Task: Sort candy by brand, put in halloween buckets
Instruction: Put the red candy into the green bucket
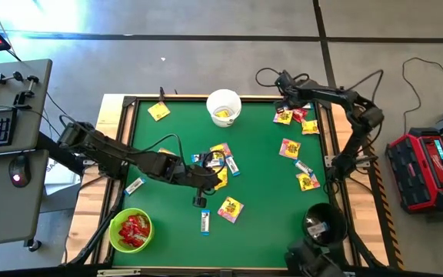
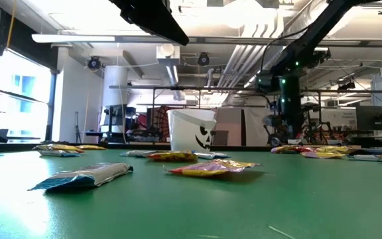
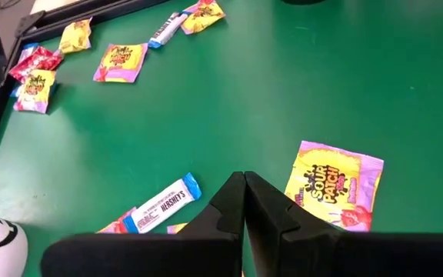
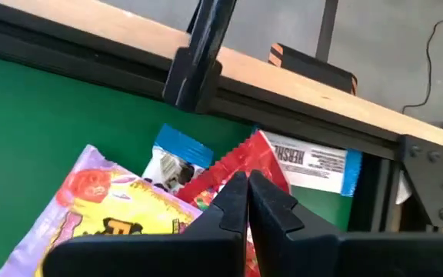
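Candy lies scattered on the green table (image 1: 268, 192): yellow packets (image 3: 333, 185), white-and-blue bars (image 3: 160, 204) and red packets. My left gripper (image 1: 208, 185) (image 3: 244, 185) hovers shut over the middle of the table, holding nothing. The yellow packet and the bar lie on either side of it. My right gripper (image 1: 289, 101) (image 4: 248, 185) is shut on a red packet (image 4: 244, 163) in the pile at the far right corner. The white bucket (image 1: 224, 106) stands at the far edge. At the near left is the green bucket (image 1: 131, 231), holding red packets, and at the near right the black bucket (image 1: 323, 223). My right gripper has the red packet by its near edge (image 4: 235, 175) between its two fingertips, slanting down from above. The fingers themselves hide the place of contact. The packet's far end (image 4: 264, 146) rests over a yellow packet (image 4: 121, 208) and a white-and-blue bar (image 4: 310, 165).
A raised dark rail and wooden frame (image 4: 283, 85) run just behind the corner pile. More candy lies in the middle of the table (image 1: 221, 158) and along the right side (image 1: 306, 181). One yellow packet (image 1: 158, 111) lies at the far left.
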Robot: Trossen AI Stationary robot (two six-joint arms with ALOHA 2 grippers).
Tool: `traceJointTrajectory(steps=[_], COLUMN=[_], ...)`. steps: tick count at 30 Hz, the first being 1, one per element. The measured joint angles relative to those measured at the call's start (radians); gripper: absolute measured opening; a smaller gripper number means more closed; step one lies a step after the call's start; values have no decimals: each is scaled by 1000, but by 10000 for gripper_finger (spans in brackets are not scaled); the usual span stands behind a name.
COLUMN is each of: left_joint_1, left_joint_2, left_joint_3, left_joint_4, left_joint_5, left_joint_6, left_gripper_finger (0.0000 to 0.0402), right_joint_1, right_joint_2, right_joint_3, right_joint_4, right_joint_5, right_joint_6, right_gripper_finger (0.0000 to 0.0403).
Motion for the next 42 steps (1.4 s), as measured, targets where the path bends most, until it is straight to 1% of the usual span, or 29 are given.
traceJointTrajectory(steps=[5, 13, 16, 23, 32, 34, 36, 42], left_joint_1=[-9, -8, -9, -13, -13, -13, -13, -13], left_joint_2=[0, 0, 0, 0, 0, 0, 0, 0], left_joint_3=[0, 0, 0, 0, 0, 0, 0, 0], left_joint_4=[-16, -17, -17, -17, -18, -17, -21, -83], left_joint_5=[0, -5, -12, -30, -32, -32, -32, -22], left_joint_6=[0, 0, -3, -3, 6, 6, 2, -15], left_gripper_finger=[0, 0, 0, 0, 0, 0, 0, 0], right_joint_1=[-19, -10, -11, -3, 41, 41, 47, 135], right_joint_2=[48, 50, 50, 48, 45, 45, 43, 38], right_joint_3=[0, 0, -13, -102, -103, -102, -103, -126], right_joint_4=[-51, -72, -45, 62, -70, -109, -137, -166], right_joint_5=[1, 2, 50, 53, 49, 31, -11, -23], right_joint_6=[37, 34, 55, 87, 89, 90, 89, 107], right_gripper_finger=[0, 0, 0, 0, 0, 0, 0, 0])
